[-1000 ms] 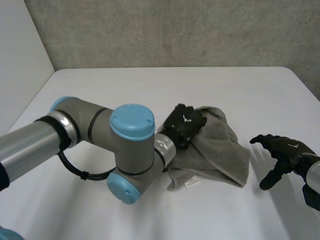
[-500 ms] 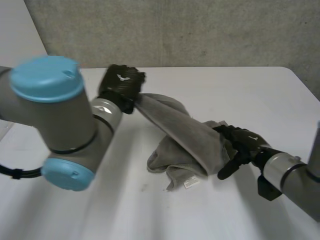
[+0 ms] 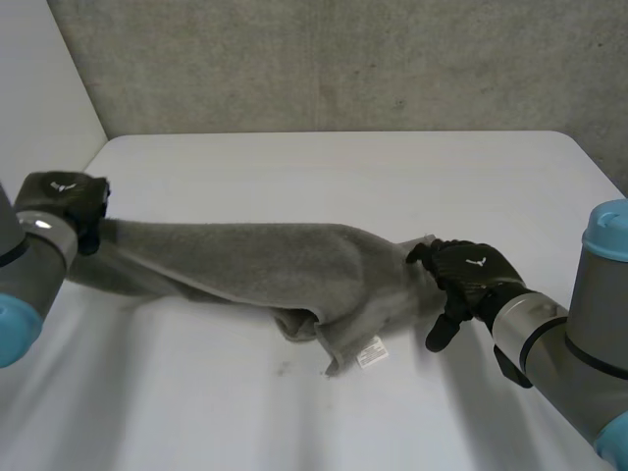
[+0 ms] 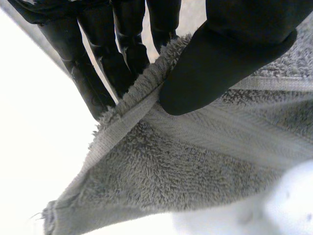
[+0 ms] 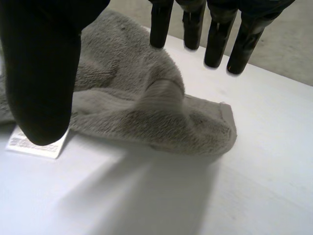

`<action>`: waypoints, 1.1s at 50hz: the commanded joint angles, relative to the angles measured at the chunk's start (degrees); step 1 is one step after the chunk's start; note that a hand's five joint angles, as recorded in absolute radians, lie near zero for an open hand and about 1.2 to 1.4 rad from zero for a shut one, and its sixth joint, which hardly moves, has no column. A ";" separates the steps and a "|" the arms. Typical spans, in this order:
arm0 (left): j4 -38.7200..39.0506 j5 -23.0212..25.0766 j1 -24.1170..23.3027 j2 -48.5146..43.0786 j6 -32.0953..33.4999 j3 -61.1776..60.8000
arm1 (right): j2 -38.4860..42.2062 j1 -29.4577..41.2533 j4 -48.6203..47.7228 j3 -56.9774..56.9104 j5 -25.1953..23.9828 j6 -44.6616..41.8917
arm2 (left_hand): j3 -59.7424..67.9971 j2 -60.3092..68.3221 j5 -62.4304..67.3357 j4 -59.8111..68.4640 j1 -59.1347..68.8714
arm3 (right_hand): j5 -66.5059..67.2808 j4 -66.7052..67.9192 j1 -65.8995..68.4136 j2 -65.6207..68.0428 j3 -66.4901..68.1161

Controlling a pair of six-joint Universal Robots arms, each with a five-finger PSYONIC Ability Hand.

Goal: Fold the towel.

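The grey towel (image 3: 255, 265) lies stretched in a long band across the white table (image 3: 334, 167). My left hand (image 3: 61, 201) is at the towel's left end, lifted a little off the table. In the left wrist view its thumb (image 4: 230, 54) pinches the hemmed edge of the towel (image 4: 195, 166) against its fingers (image 4: 98, 63). My right hand (image 3: 469, 275) is at the bunched right end. There its fingers (image 5: 215, 44) stand straight above the towel (image 5: 146, 112), holding nothing.
A white label (image 3: 371, 353) sticks out from the towel's near edge, beside my right thumb (image 5: 44, 73). A grey wall (image 3: 334, 59) runs behind the table's far edge. The table's left edge lies just beyond my left hand.
My left hand has swung far to the left with the towel's edge, drawing the heap out into a long band. My right hand has moved in to the towel's right end.
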 commanded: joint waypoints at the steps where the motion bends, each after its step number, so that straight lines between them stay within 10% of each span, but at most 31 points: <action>1: 0.44 1.05 2.56 1.97 -0.06 -5.36 | 0.26 6.24 2.55 -1.81 -0.54 -1.59 | 10.36 10.24 10.91 10.28 11.71 | 6.53 5.89 3.70 5.91 5.92; 31: 0.71 4.21 2.47 7.07 -6.56 -9.50 | 21.27 20.58 -5.72 -16.85 14.14 11.42 | 10.36 10.24 10.91 10.28 11.71 | 9.04 8.39 6.21 8.42 8.43; 46: 0.71 4.30 2.56 7.07 -7.18 -9.24 | 22.24 18.30 -12.04 -16.94 19.94 3.00 | 10.36 10.24 10.91 10.28 11.71 | 65.08 64.43 62.25 64.46 64.47; 55: 0.62 4.39 2.47 7.86 -7.18 -9.68 | 14.17 8.99 -11.79 -15.53 17.06 -1.22 | 10.36 10.24 10.91 10.28 11.71 | 65.16 64.52 62.33 64.55 64.55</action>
